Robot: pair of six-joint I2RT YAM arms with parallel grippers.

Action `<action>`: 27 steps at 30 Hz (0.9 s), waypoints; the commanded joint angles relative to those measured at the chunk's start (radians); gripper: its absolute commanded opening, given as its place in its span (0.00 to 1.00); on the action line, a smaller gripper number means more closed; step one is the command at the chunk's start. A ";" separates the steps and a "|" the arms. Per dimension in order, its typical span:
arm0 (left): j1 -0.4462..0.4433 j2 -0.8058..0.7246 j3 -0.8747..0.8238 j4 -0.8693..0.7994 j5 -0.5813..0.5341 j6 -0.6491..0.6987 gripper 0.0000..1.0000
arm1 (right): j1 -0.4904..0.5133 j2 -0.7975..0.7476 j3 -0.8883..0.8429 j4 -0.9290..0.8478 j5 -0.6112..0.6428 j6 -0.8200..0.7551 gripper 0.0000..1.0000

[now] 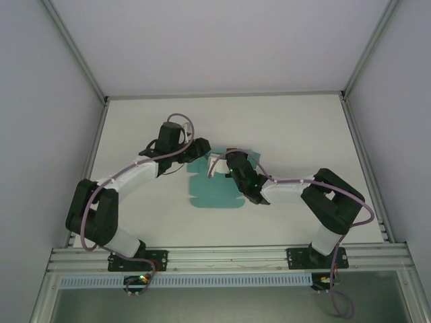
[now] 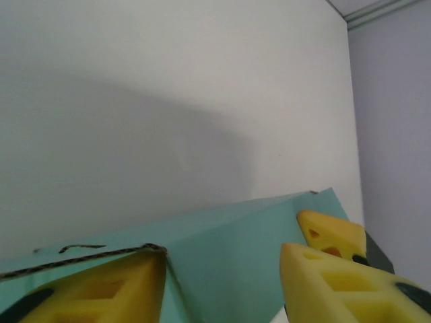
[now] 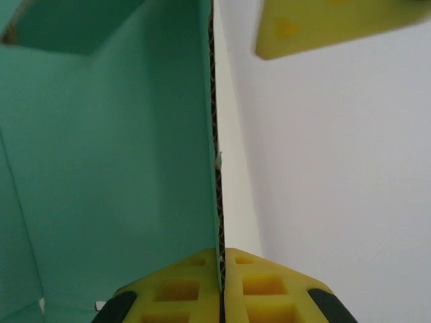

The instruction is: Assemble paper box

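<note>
1. Two yellow fingers (image 3: 168,289) of my right gripper (image 3: 221,259) are pressed together on an upright edge of the paper box (image 3: 101,168). The thin teal card is clamped between them.
2. My left gripper (image 2: 222,256) has its jaws apart, with a teal panel running between them. A frayed cut edge of the card lies along the finger at the lower left of the wrist view. The other finger stands clear, so nothing is gripped.
3. Seen from above, both grippers sit at the far end of the box, just beside each other, the left one at its far-left corner.
4. The box lies near the middle of the white table (image 1: 303,128). Its near part is spread flat toward my bases and its far panels are lifted.
5. My arms bend inward from bases well apart on the near rail (image 1: 229,256).
</note>
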 commanded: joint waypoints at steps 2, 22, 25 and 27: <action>-0.011 0.041 -0.015 0.128 0.055 -0.080 0.29 | 0.003 -0.049 -0.022 0.010 -0.046 0.047 0.00; 0.020 -0.028 -0.049 0.059 0.002 -0.079 0.00 | -0.097 -0.149 -0.113 -0.065 -0.052 0.071 0.13; 0.020 -0.017 -0.042 0.061 0.019 -0.078 0.00 | -0.105 -0.142 -0.106 -0.051 -0.079 0.077 0.07; 0.018 -0.009 -0.038 0.060 0.028 -0.077 0.00 | -0.105 -0.132 -0.097 -0.041 -0.097 0.078 0.00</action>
